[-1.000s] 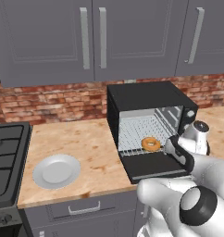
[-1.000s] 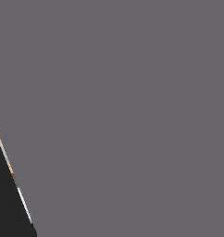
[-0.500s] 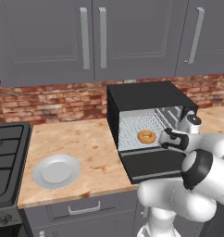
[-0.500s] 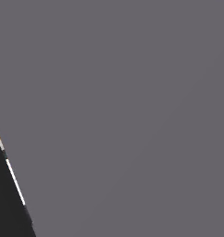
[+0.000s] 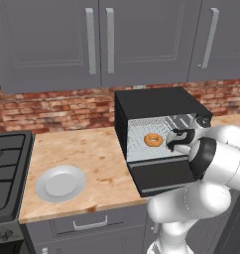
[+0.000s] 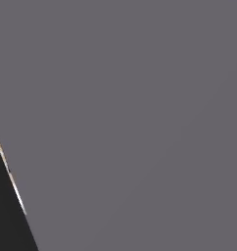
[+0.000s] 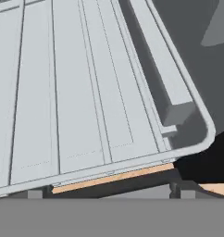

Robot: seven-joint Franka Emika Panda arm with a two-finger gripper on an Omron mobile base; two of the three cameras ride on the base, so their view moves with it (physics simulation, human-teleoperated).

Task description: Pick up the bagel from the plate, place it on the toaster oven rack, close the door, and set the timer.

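Jaws are standing wide with nothing between them. From the left base view, the gripper (image 5: 175,140) is hovering at the right edge of the toaster oven's opening, while the bagel (image 5: 153,140) is lying on the toaster oven rack (image 5: 142,149), just beside the fingers. The door (image 5: 161,176) is hanging open; the plate (image 5: 60,182) is sitting bare near the counter's (image 5: 92,158) front edge. From the hand view, the rack's corner (image 7: 197,139) is passing close below.

We see the bagel (image 5: 153,140) lying on the toaster oven rack (image 5: 142,146), door (image 5: 161,177) down. Our gripper (image 5: 174,141) hangs open just beside it. The plate (image 5: 60,183) sits bare on the surface (image 5: 94,163).
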